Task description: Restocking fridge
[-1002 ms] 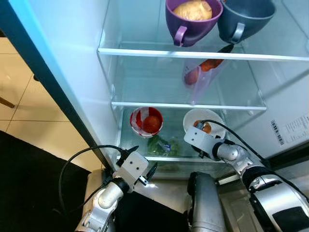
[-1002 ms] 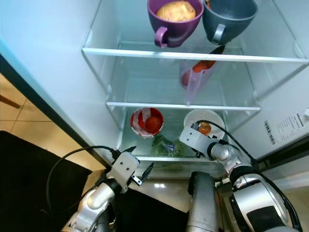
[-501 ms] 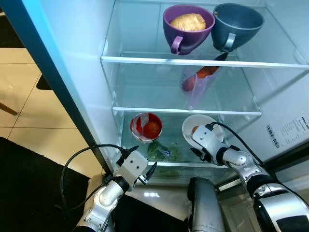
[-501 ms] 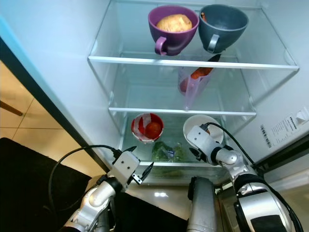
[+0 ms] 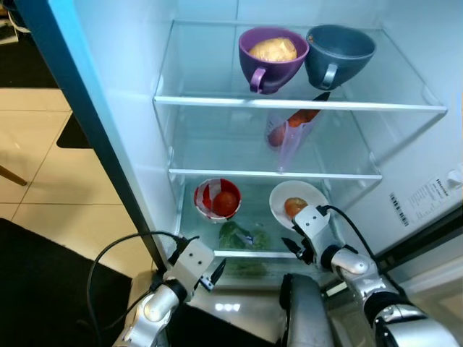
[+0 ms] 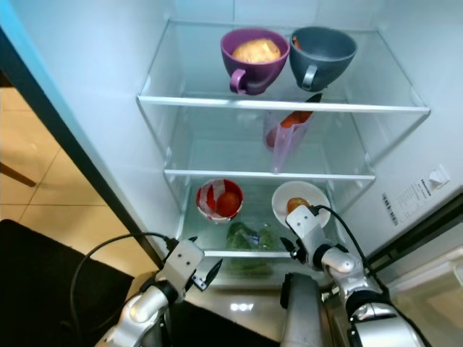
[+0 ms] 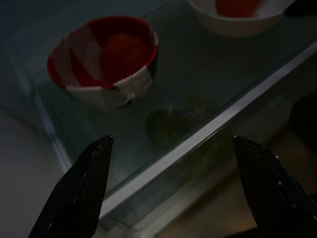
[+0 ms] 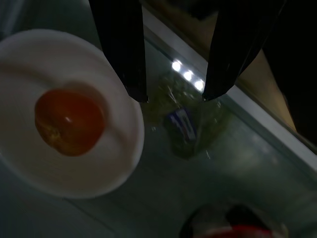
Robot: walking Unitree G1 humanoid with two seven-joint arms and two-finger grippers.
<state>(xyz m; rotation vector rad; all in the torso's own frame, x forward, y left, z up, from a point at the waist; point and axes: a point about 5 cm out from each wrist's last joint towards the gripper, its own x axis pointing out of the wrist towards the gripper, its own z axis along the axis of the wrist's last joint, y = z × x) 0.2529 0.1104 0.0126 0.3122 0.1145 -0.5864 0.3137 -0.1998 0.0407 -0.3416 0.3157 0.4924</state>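
Counting inside the fridge, I see two mugs on the top shelf, purple mug (image 5: 271, 52) and grey mug (image 5: 338, 53), plus two dishes lower down (red-and-white bowl (image 5: 217, 198), white plate (image 5: 295, 203) with an orange fruit (image 8: 70, 122)). Left gripper (image 5: 214, 272) hangs below the shelf edge, jaws apart; right gripper (image 5: 291, 246) sits beside the plate, jaws apart, empty.

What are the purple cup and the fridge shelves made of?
The purple cup looks like glossy glazed ceramic or plastic; its shine leaves that open. The shelves look like clear glass with white edging: you can see food through them.
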